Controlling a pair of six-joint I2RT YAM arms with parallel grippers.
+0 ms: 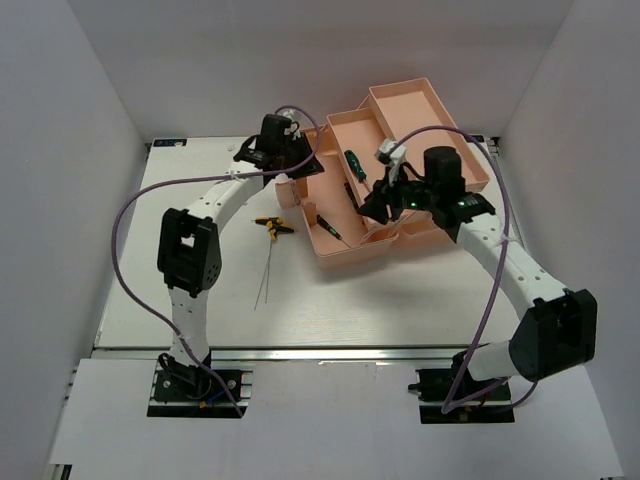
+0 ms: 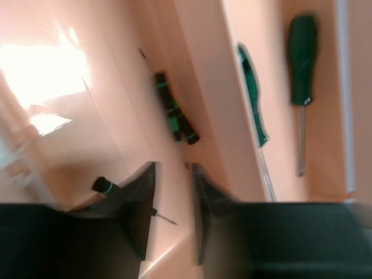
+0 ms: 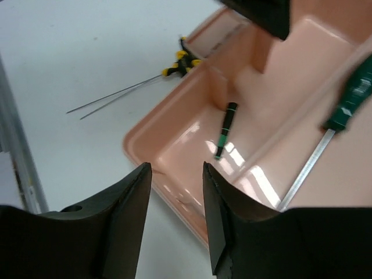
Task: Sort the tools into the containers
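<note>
The salmon-pink toolbox (image 1: 400,130) stands open at the back right, with its trays fanned out. A green-handled screwdriver (image 1: 354,163) lies in a tray, and a small black-green screwdriver (image 1: 328,228) lies in the base compartment. Yellow-black T-handle drivers with thin metal shafts (image 1: 265,270) lie on the table left of the box. My left gripper (image 1: 300,165) hovers nearly closed and empty over the box's left side (image 2: 172,174), above a black-green screwdriver (image 2: 176,110). My right gripper (image 1: 375,205) is open and empty over the base's near edge (image 3: 174,174). The small screwdriver (image 3: 225,129) lies beyond it.
In the left wrist view two larger green screwdrivers (image 2: 253,99) (image 2: 302,64) lie in the trays, and another small driver (image 2: 104,186) is partly hidden by a finger. The right wrist view shows the T-handle drivers on the white table. White walls surround the table.
</note>
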